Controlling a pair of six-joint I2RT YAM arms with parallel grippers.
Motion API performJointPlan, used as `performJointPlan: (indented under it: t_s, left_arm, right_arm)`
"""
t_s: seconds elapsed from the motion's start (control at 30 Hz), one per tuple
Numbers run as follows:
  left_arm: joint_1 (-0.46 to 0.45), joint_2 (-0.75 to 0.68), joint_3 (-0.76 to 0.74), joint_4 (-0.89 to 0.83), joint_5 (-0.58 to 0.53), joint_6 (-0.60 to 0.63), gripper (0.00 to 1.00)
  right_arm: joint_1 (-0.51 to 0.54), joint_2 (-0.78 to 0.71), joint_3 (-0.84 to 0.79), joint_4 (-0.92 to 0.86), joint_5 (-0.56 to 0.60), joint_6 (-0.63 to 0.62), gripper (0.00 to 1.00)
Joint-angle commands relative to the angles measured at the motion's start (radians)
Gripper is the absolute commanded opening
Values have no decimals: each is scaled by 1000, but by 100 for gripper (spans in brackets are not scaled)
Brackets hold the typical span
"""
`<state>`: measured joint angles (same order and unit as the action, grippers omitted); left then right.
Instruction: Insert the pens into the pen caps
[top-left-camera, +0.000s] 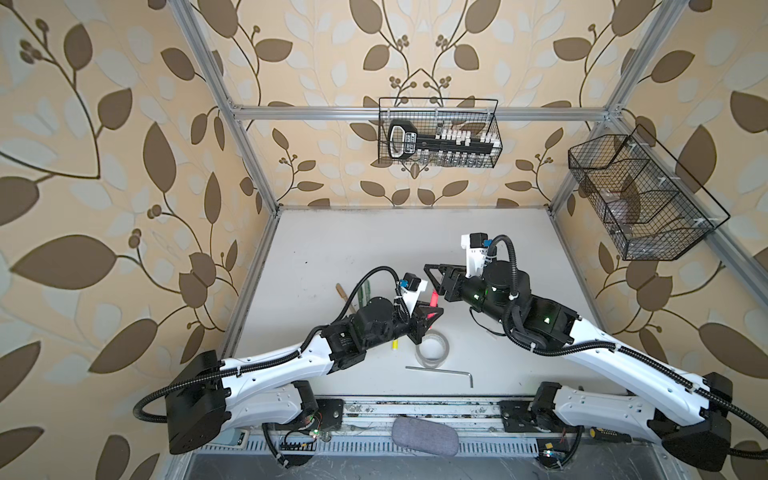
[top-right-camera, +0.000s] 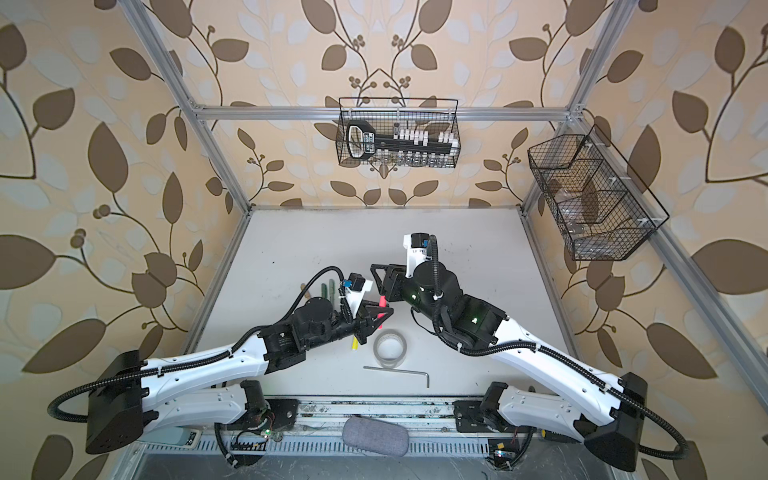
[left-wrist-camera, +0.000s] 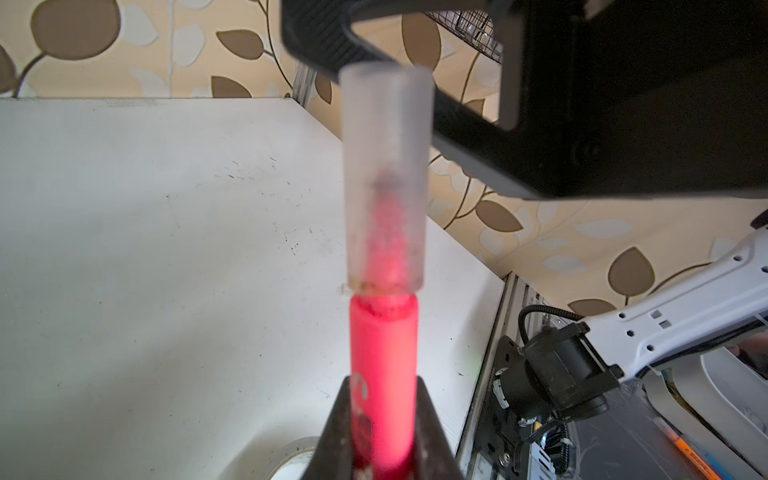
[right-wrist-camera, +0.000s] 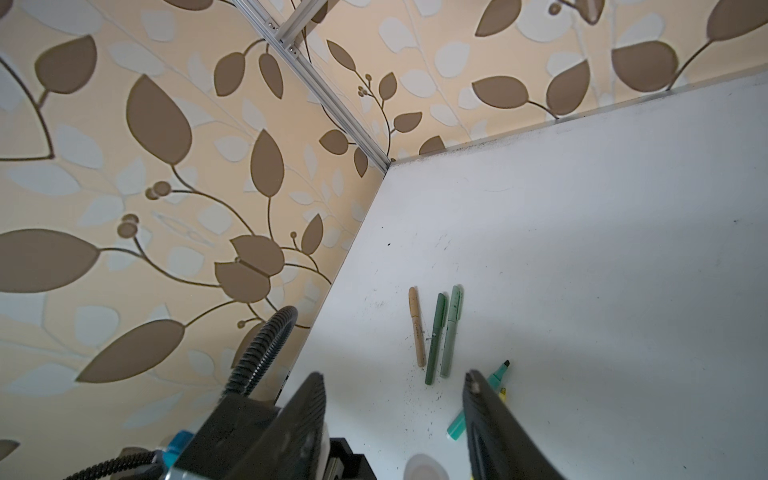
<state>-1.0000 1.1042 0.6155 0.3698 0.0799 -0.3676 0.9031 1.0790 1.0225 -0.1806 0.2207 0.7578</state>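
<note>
Start at the far left of the desk (top-left-camera: 374, 249). The tan pen (right-wrist-camera: 417, 328), the dark green pen (right-wrist-camera: 435, 338) and the grey-green pen (right-wrist-camera: 451, 332) lie side by side, and in the right wrist view each seems to have its cap on, so you can probably count those three as done. Just beside them the green marker (right-wrist-camera: 496, 372) lies with its dark tip bare and needs a cap. Only a little of the yellow marker (top-left-camera: 394, 344) pokes out from under the left arm, too little to tell whether it is capped. Moving toward the middle, your left claw (left-wrist-camera: 381, 399) is clamped tight on the barrel of the pink marker (left-wrist-camera: 382, 340) and holds it up off the desk. The clear cap (left-wrist-camera: 384, 166) sits over the marker's tip, with its rim almost down at the shoulder of the barrel, so this pairing looks all but finished. Below it on the desk are the roll of clear tape (top-left-camera: 432, 351) and the hex key (top-left-camera: 440, 370), neither of them part of the job. On the right, your right claw (right-wrist-camera: 394, 376) hangs just past the capped end with its jaws well apart and nothing between them. No spare caps for the green and yellow markers show in any view.
</note>
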Motion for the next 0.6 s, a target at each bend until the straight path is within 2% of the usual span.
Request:
performJointPlan:
  t_s: [0.0, 0.17, 0.37, 0.47, 0.57]
  left_arm:
    - [6, -24, 4, 40, 25, 27, 0]
    - [6, -32, 0, 36, 23, 27, 0]
    - [8, -44, -3, 33, 11, 19, 0]
    - [8, -54, -1, 26, -1, 13, 0]
    - [8, -69, 1, 1, -78, 14, 0]
  right_arm:
    - [4, 22, 33, -25, 6, -8, 51]
    - [4, 33, 32, -31, 7, -8, 41]
    - [8, 20, -1, -28, -1, -8, 17]
    - [15, -3, -45, -12, -6, -8, 10]
    - [29, -25, -78, -26, 16, 5, 4]
